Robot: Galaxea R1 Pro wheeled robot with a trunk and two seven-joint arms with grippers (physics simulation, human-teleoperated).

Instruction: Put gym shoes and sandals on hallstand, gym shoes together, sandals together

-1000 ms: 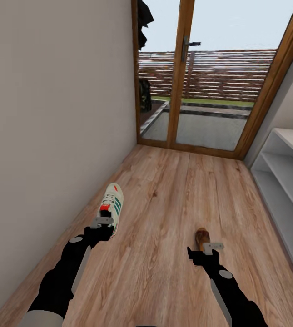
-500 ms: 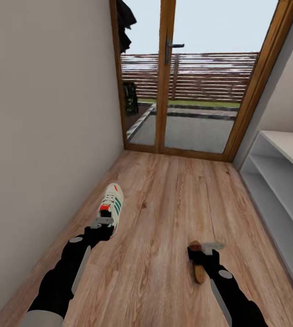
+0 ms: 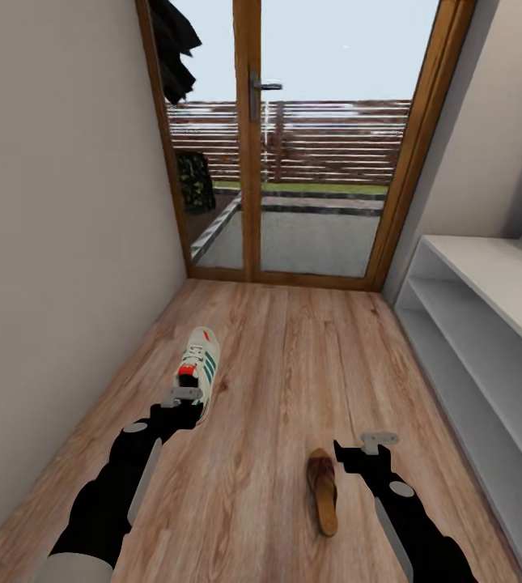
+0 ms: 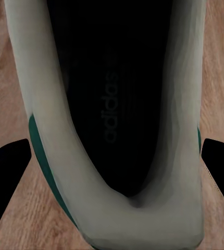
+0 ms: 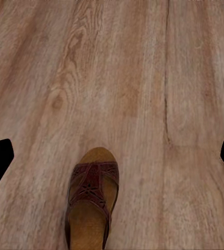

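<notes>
A white gym shoe (image 3: 201, 362) with green stripes and a red tongue patch hangs over the corridor floor (image 3: 285, 356) near the left wall. My left gripper (image 3: 182, 396) is shut on its heel. In the left wrist view the shoe's dark opening (image 4: 112, 104) lies between both fingers. One brown sandal (image 3: 323, 491) lies flat on the floor, just left of my right gripper (image 3: 370, 444). That gripper is open and holds nothing. The right wrist view shows the sandal (image 5: 92, 205) on the planks below it. The grey hallstand (image 3: 487, 324) runs along the right wall, its tiers bare.
A wood-framed glass door (image 3: 254, 162) closes the far end of the corridor. A plain wall (image 3: 58, 243) runs along the left. Dark coats (image 3: 171, 40) hang at the upper left by the door.
The view has swung to the right, bringing more of the hallstand in. The sandal now lies to the left of and behind my right gripper. The gym shoe has stayed with my left gripper.
</notes>
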